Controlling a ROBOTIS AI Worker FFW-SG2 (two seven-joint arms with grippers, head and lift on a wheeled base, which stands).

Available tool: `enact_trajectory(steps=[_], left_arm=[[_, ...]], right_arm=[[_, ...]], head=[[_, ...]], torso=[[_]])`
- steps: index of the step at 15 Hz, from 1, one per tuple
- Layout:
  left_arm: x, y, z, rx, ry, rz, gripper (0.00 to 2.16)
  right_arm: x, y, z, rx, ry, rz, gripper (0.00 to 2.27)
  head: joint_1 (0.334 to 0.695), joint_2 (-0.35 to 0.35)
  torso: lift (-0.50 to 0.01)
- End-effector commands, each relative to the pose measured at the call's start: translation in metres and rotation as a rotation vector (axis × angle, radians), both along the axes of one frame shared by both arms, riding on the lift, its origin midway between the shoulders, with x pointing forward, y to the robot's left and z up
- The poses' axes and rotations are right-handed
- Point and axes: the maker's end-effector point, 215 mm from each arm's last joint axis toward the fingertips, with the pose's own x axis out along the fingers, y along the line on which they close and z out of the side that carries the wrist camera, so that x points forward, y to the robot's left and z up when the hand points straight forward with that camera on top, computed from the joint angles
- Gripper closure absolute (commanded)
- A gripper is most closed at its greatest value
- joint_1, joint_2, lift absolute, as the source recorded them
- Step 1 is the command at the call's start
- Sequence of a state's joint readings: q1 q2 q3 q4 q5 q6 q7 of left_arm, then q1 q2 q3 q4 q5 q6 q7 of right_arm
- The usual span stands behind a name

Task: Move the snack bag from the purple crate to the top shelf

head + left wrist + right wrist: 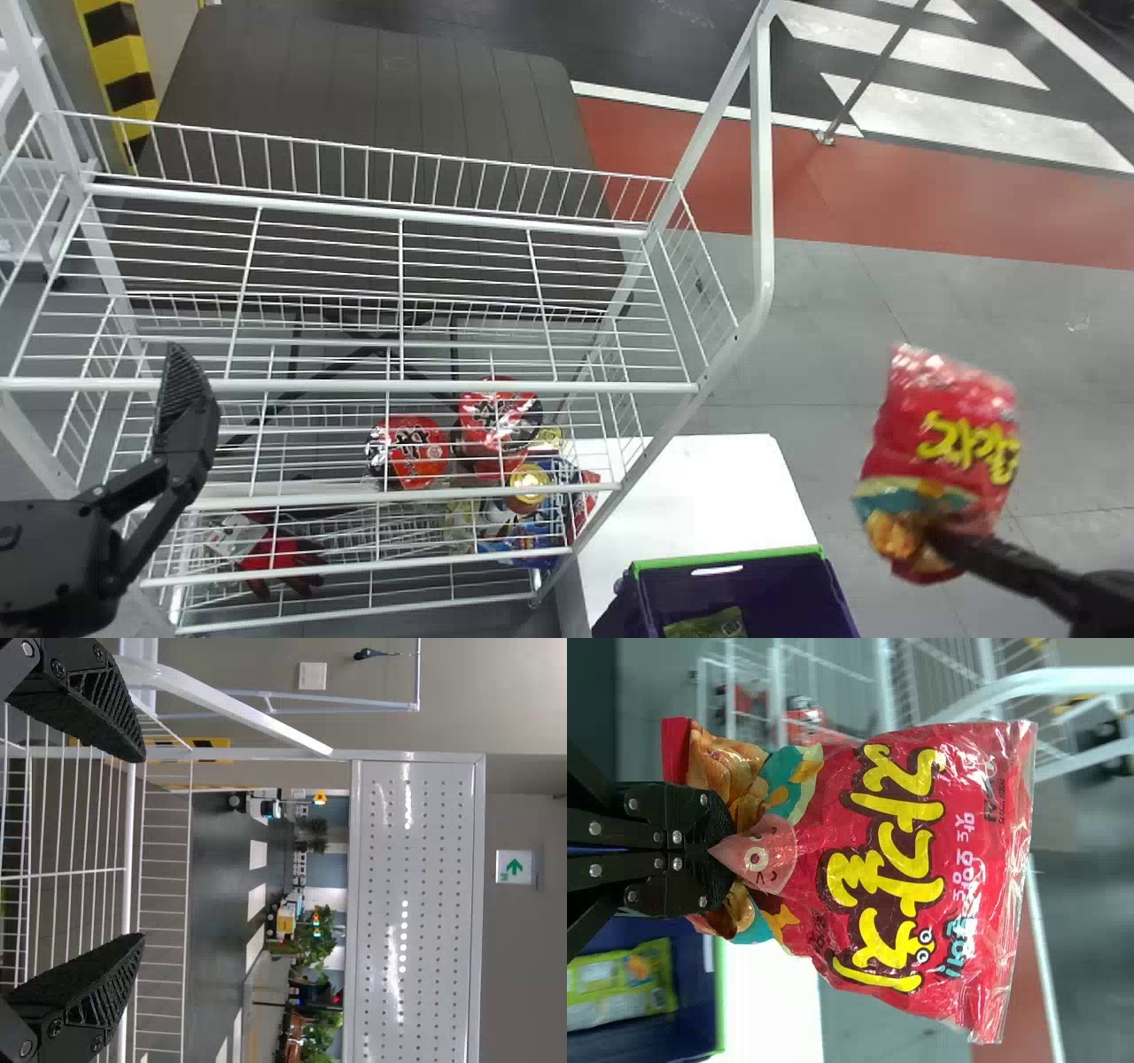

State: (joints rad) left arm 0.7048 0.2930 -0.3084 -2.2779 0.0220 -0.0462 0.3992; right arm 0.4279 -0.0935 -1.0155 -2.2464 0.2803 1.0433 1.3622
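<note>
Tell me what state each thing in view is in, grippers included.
Snack bag, held aloft, pinched near one end
Right gripper, shut on the bag
Left gripper, open, holding nothing
Purple crate, open-topped, green package inside
Top shelf, bag not on it yet
Red packages, resting lower in the rack

We seem to be in a large indoor test or demonstration hall: wire shelves [310,385] with packaged goods [409,452] suggest a mock shop, while beyond them we see white road stripes [970,62] on the floor, small traffic lights [319,797], greenery [314,943] and a green exit sign [514,868].
</note>
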Motion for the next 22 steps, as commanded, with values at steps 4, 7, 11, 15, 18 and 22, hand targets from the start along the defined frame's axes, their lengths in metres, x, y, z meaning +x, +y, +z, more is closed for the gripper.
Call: enact_trajectory(steps=[4,7,11,15,18,22], left_arm=[[0.000,0.003,-0.005,0.003,0.010,0.005,0.10],[0.002,0.009,-0.007,0.007,0.011,0.016,0.10],[0.002,0.010,-0.008,0.008,0.011,0.018,0.10],[0.003,0.013,-0.016,0.016,0.024,0.025,0.10],[0.006,0.010,-0.023,0.020,0.030,0.021,0.10],[0.008,0.012,-0.031,0.028,0.039,0.023,0.10]], right_arm=[[0.045,0.063,0.099,0.125,-0.163,-0.051,1.62],[0.084,0.120,0.149,0.136,-0.274,0.067,1.63],[0.116,0.218,0.153,0.240,-0.305,0.278,1.63],[0.146,0.261,0.132,0.212,-0.309,0.332,1.63],[0.177,0.295,0.109,0.134,-0.332,0.403,1.65],[0.218,0.338,0.093,0.025,-0.494,0.463,1.65]], head=[[0.695,-0.350],[0.695,-0.350],[0.695,-0.339],[0.695,-0.189],[0.695,-0.144],[0.695,-0.083]], torso=[[0.001],[0.001],[0.001],[0.001],[0.001],[0.001]])
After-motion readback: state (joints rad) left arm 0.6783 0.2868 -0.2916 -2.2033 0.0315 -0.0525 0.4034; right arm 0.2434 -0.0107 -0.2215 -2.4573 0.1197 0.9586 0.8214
